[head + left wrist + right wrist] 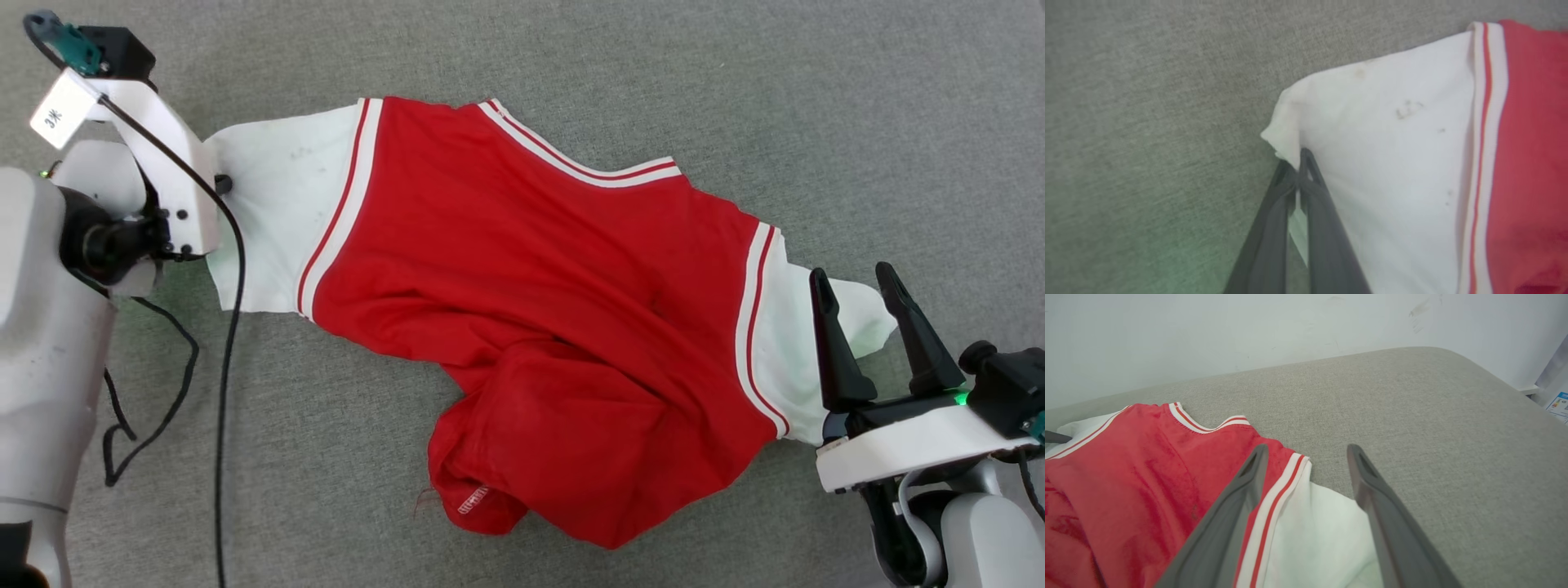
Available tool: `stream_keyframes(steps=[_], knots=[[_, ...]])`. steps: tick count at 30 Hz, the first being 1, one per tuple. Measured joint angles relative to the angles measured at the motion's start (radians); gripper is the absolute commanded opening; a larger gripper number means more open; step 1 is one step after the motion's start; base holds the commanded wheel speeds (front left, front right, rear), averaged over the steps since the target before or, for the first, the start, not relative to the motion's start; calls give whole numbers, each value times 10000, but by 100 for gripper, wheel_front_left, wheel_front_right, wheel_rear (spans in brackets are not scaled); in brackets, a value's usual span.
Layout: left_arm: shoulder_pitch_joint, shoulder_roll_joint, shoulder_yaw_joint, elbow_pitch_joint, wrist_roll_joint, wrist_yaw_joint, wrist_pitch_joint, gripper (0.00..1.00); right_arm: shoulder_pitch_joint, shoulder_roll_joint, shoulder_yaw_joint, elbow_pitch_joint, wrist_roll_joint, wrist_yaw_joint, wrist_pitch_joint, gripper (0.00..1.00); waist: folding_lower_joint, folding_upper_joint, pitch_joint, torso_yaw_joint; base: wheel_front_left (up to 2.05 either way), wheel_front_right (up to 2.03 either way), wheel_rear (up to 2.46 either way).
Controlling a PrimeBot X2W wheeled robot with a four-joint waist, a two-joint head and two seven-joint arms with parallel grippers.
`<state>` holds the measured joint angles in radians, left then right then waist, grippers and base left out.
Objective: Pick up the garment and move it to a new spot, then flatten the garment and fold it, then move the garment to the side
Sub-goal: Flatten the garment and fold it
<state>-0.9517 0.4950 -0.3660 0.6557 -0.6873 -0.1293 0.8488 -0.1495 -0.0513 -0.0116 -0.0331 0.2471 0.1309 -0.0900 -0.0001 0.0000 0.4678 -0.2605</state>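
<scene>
Two sleeves, one caught: left gripper (1302, 161) pinched together on the white sleeve (1392, 143) edge, fingertips half buried in cloth. Right gripper (851, 273) spread wide over the other sleeve (796, 351), lower right. The garment (522, 310), thin red jersey, sprawls mid-frame on the grey woven surface (735, 82), hem bunched under; its small label (473, 498) is unreadable.

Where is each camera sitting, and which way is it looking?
Head view: up on the robot's head, looking down at the shirt on the grey cushion; the left arm and the open right jaws show.
Left wrist view: on the left wrist, looking along the left fingers, left jaws shut on a white sleeve.
Right wrist view: on the right wrist, looking across the cushion to a wall; the right fingers are spread over the other sleeve.
Shared: head and right wrist views both show the striped neckline.
</scene>
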Motion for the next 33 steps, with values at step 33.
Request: stream_keyframes(steps=[33], knots=[[4260,-332,660,-4360,140,1534,-4767,0,-1379,-1758,-2215,2456,665,2,6740,100,1,0,-1786,1999,0,0,0]])
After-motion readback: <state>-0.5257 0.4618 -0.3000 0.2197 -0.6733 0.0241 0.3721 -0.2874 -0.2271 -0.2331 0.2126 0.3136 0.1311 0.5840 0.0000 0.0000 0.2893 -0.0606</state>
